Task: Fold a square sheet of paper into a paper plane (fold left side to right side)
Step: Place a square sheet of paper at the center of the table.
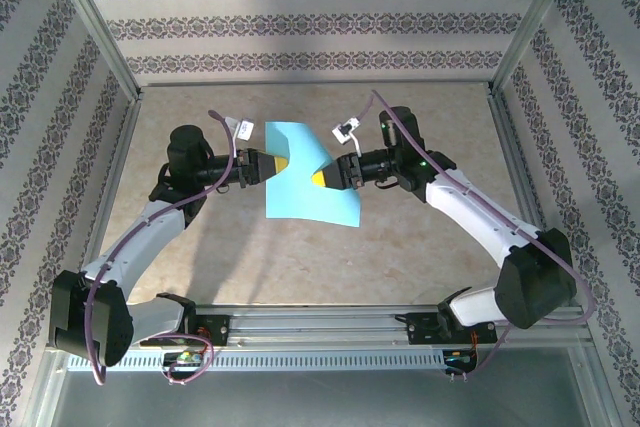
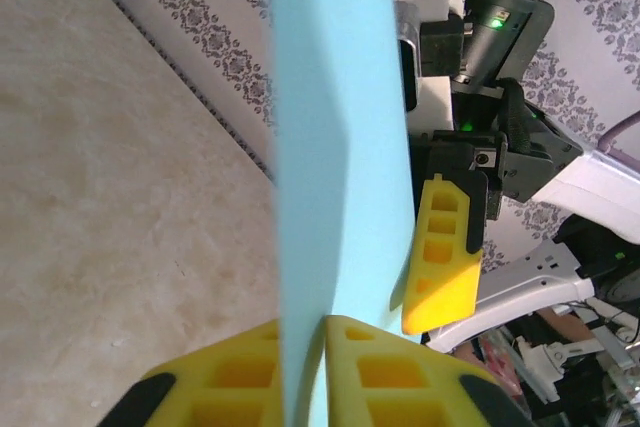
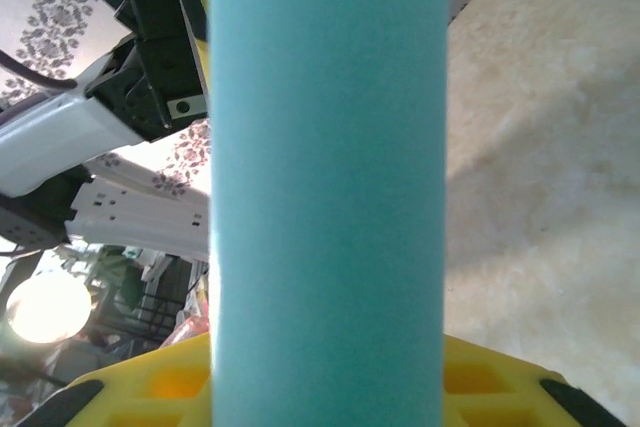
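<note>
The square sheet of paper point(image 1: 300, 197) is cyan-blue and hangs bent in the air above the middle of the table, held between the two arms. It is a loosely curved sheet, not a paper plane. My left gripper point(image 1: 284, 162) is shut on its left edge; in the left wrist view the yellow fingertips point(image 2: 360, 332) pinch the sheet point(image 2: 335, 127) edge-on. My right gripper point(image 1: 317, 179) is partly open at its right part. One yellow finger point(image 2: 445, 257) of the right gripper lies against the sheet. In the right wrist view the sheet point(image 3: 325, 147) covers the gap of the right gripper point(image 3: 325, 352).
The beige tabletop point(image 1: 437, 122) lies under the sheet, with patterned walls and an aluminium frame point(image 1: 100, 37) on three sides. A metal rail point(image 1: 320, 325) with the arm bases runs along the near edge. Purple cables point(image 1: 225, 132) loop over both wrists.
</note>
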Controlling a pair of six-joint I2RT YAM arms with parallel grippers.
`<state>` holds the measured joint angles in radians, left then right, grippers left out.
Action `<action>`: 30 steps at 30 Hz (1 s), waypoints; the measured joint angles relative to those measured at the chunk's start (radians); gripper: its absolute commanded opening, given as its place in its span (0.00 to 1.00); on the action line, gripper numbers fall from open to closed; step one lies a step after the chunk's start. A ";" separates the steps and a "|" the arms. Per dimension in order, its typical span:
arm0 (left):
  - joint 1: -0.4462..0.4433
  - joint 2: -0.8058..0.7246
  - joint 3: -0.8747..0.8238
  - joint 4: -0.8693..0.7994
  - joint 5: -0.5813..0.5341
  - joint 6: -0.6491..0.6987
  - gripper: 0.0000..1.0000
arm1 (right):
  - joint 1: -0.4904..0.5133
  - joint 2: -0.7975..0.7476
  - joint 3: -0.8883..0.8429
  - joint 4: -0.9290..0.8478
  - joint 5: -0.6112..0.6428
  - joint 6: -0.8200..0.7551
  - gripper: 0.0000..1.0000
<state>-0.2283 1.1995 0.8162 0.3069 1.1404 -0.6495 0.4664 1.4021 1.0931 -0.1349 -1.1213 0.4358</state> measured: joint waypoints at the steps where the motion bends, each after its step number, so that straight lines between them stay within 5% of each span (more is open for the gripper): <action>1: 0.000 0.000 0.000 -0.011 -0.006 0.006 0.06 | -0.005 0.000 0.000 -0.003 0.011 -0.003 0.42; 12: 0.000 0.084 0.006 -0.144 -0.103 0.052 0.03 | -0.073 -0.001 -0.022 -0.052 0.175 -0.047 0.64; 18: 0.000 0.238 0.012 -0.230 -0.164 0.088 0.03 | -0.112 0.001 -0.071 -0.084 0.306 -0.048 0.67; 21: 0.000 0.314 0.011 -0.249 -0.199 0.106 0.03 | -0.117 0.020 -0.097 -0.085 0.357 -0.035 0.63; 30: -0.011 0.488 0.011 -0.331 -0.304 0.176 0.03 | -0.085 0.184 -0.161 -0.031 0.506 0.104 0.24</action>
<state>-0.2390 1.6871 0.8272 -0.0238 0.8360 -0.4736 0.3813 1.5864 0.9318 -0.1658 -0.6151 0.5400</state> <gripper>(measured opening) 0.066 0.314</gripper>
